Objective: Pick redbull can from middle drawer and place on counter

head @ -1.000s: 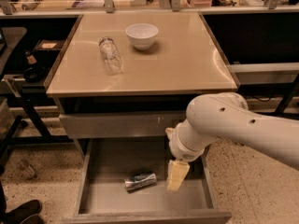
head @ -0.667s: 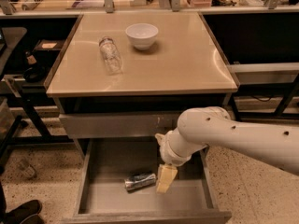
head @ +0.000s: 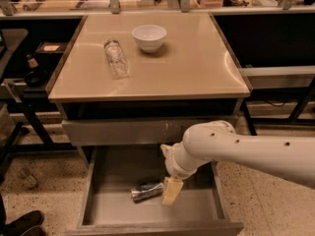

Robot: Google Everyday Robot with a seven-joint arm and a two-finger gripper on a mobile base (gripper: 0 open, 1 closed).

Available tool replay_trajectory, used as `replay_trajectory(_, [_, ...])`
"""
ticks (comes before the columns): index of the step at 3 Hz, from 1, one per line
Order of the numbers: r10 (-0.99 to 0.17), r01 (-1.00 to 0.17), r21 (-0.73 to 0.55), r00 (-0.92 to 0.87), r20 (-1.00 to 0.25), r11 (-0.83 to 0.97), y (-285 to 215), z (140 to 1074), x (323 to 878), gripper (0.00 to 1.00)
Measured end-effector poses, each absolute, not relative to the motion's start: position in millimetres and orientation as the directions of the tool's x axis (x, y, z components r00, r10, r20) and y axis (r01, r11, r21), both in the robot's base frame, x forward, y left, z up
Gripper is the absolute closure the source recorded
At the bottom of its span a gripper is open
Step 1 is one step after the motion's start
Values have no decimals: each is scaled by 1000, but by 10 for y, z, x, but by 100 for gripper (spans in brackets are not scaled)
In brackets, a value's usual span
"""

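Observation:
The redbull can (head: 146, 191) lies on its side on the floor of the open middle drawer (head: 113, 213), near its centre. My gripper (head: 171, 191) hangs down into the drawer from the white arm, its pale tip just right of the can's right end and very close to it. The beige counter (head: 192, 63) tops the cabinet above the drawer.
A clear bottle (head: 117, 58) lies on its side on the counter's left half. A white bowl (head: 149, 37) stands at the counter's back centre. The closed upper drawer front (head: 123, 131) sits just above the open drawer. Dark shelving flanks the cabinet on both sides.
My arm and gripper have moved left and down inside the drawer, closing the gap to the can's right end. The can has not moved.

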State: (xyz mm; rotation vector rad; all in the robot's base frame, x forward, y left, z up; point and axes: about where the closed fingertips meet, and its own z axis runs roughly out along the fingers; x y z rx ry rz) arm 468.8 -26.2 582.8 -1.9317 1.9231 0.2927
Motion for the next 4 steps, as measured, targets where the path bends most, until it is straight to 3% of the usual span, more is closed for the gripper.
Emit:
replay_trajectory(1, [-902,-985,-170,77,-425,-4,-206,5419,4944,0])
replay_trajectory(4, [-919,-985,-169,100,-381,-37,-64,5097,4895,0])
